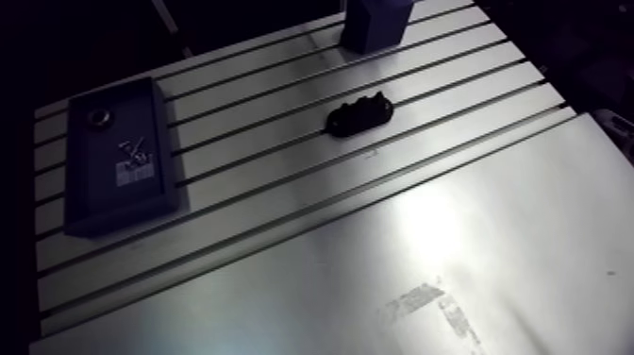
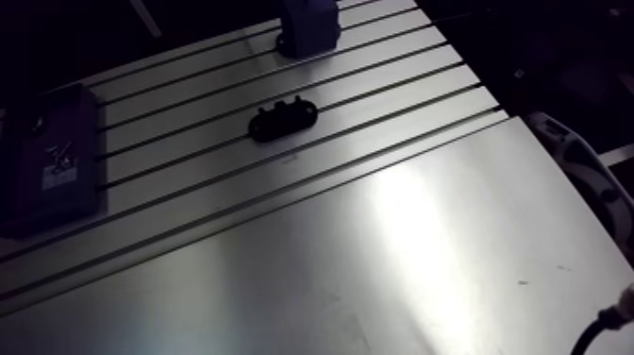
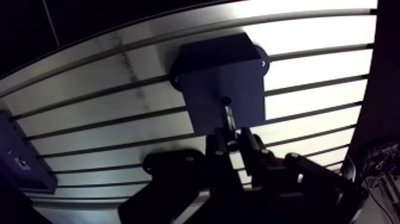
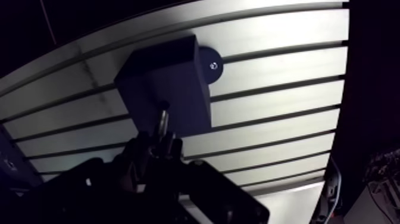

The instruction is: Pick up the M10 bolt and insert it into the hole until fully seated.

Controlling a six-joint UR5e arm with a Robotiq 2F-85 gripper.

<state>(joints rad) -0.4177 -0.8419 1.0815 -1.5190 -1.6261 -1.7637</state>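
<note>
The slim steel M10 bolt shows in the wrist view, nipped between the fingers. Its free end reaches the small round hole in the top face of the dark, square-edged block; whether the tip has entered I cannot tell. To insert it well, I judge the shank should be lined up with the hole's axis, then pushed straight and gently (a tilted start would likely jam on the rim) until the head seats. The two-finger gripper is almost closed, clamped on the bolt's near end and touching nothing else. In the arm view a black lobed fixture lies at 7 o'clock from the block on the slotted aluminium table. A dark grey rectangular tray sits at the table's 9 o'clock.
</note>
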